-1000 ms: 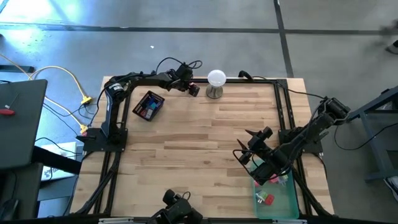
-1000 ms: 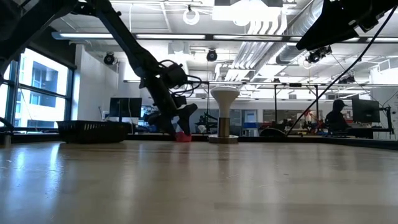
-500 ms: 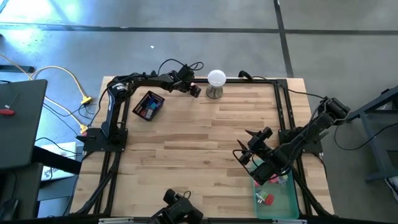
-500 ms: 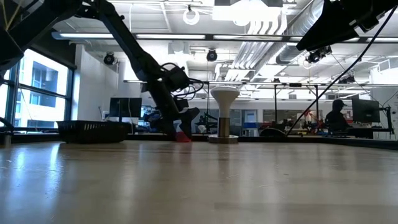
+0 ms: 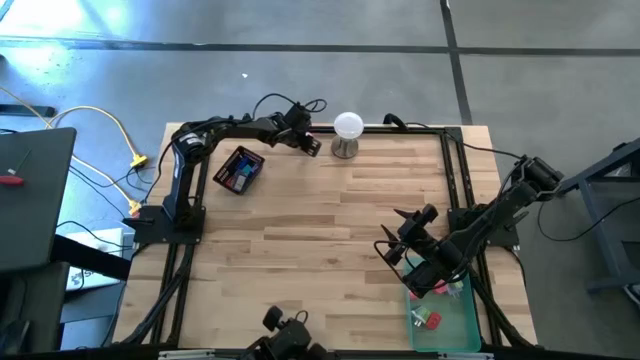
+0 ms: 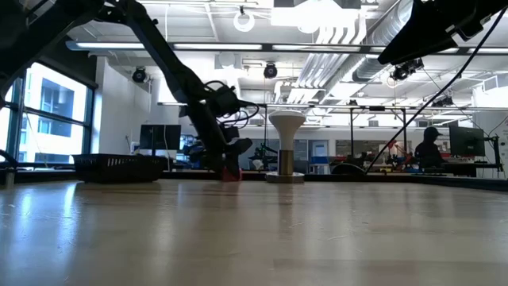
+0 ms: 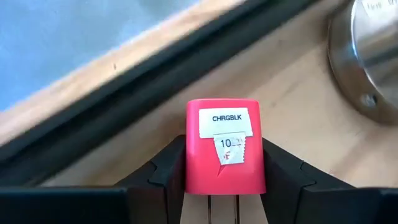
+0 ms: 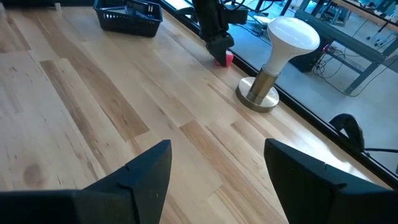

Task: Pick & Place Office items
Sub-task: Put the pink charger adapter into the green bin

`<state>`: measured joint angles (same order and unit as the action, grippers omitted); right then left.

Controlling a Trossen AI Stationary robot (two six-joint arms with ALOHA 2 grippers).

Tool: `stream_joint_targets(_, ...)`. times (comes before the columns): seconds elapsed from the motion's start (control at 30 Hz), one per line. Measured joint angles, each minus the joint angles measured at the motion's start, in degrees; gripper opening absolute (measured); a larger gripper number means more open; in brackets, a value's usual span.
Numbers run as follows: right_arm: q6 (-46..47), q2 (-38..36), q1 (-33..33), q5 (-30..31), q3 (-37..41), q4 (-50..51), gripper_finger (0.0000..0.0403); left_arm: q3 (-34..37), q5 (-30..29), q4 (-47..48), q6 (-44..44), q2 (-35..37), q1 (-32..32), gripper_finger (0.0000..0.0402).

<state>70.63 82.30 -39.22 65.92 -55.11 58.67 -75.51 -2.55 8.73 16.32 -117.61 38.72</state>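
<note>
- Left gripper down at the table's far edge, fingers pressed against both sides of a red charger block, clamped on it.
- Same gripper seen from above, just beside the base of the white ball on a metal stand, at the end of an arm stretched along the far rail.
- Red charger block labelled with a white sticker reading CHRGBLK, standing between the fingers on the wood, close to the black rail of the table edge.
- From table height, only a small red spot of the block visible under the dark fingers, at table level; whether touching the wood or just off it, cannot tell.
- Round metal base of the stand near the block, not touching it.
- Black basket holding small coloured office items, near the left arm's elbow, well apart from the gripper.
- Right gripper hanging above the wood near the table's right front, fingers spread wide apart, nothing between them.
- Same gripper from above, beside the green tray at the right front corner.
- Red and green small office items lying in that tray.
- Wooden table framed by black rails.
- A person seated at a desk in the room far behind.
</note>
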Motion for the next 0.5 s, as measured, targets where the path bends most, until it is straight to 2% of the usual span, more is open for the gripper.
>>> stream_joint_targets(0.4, -0.4, 0.0, 0.0, -0.1, 0.0, -2.0, 0.0245, 0.2, 1.0, 15.0, -3.6, 12.4, -5.9, 0.0143)
stream_joint_targets(0.5, -1.9, 0.0, 0.0, -0.1, 0.0, -4.4, 0.0245, 0.3, 3.8, 18.7, -4.1, 17.1, -9.0, 0.0143)
